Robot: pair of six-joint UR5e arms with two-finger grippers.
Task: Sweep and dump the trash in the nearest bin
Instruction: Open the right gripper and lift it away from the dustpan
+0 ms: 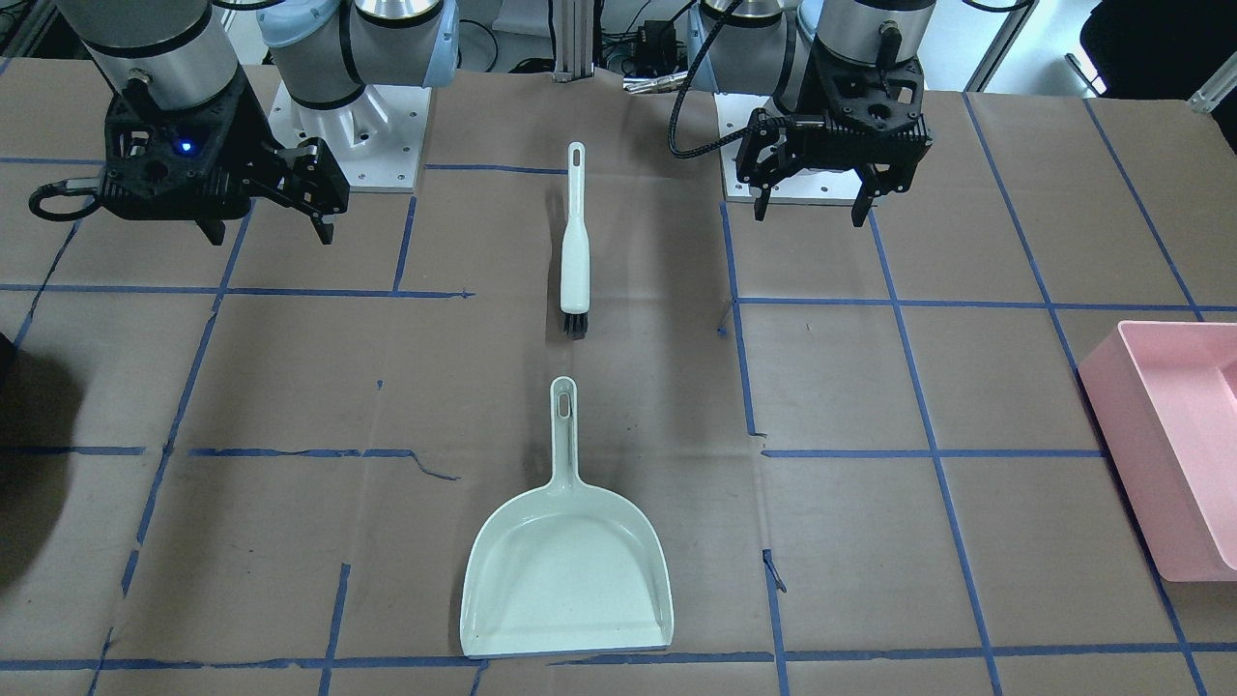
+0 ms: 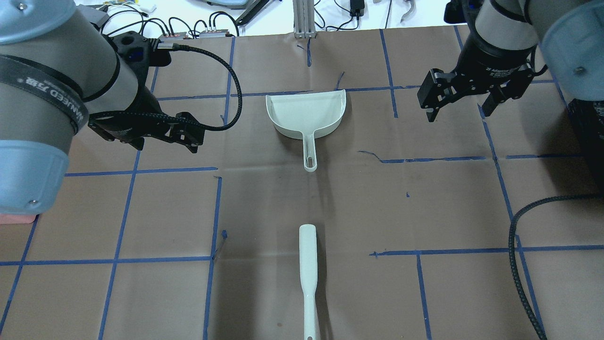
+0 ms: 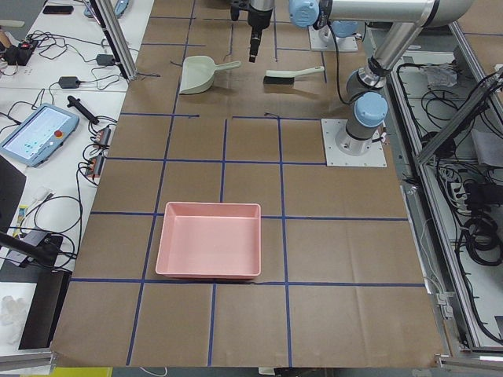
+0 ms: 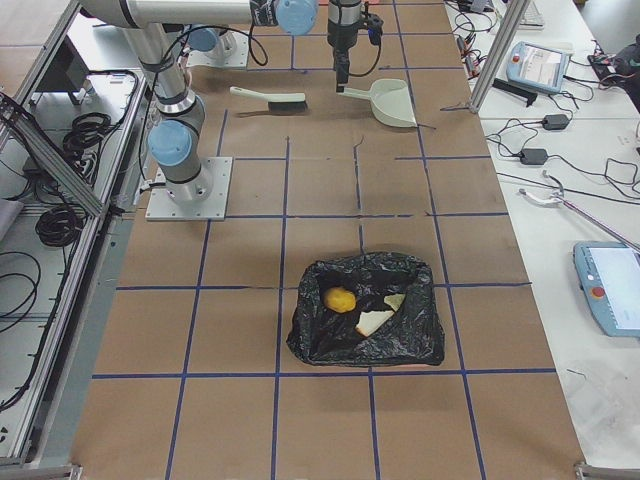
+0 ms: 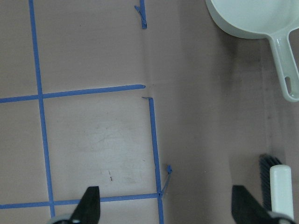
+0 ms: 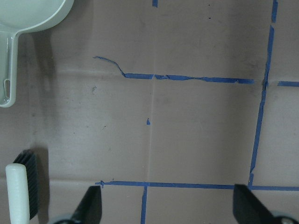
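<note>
- yellow potato-like lump (image 4: pixel 340 299) and two white brown-crusted bread pieces (image 4: pixel 376 322): inside black bag-lined bin (image 4: pixel 312 342), well apart from both grippers
- left gripper (image 1: pixel 810 209): fingers spread wide, empty
- right gripper (image 1: pixel 271 231): fingers spread wide, empty

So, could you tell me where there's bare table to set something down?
Bare paper lies either side of the dustpan and brush, out to the pink bin and the black bag. Only the brush-dustpan gap is tight.
</note>
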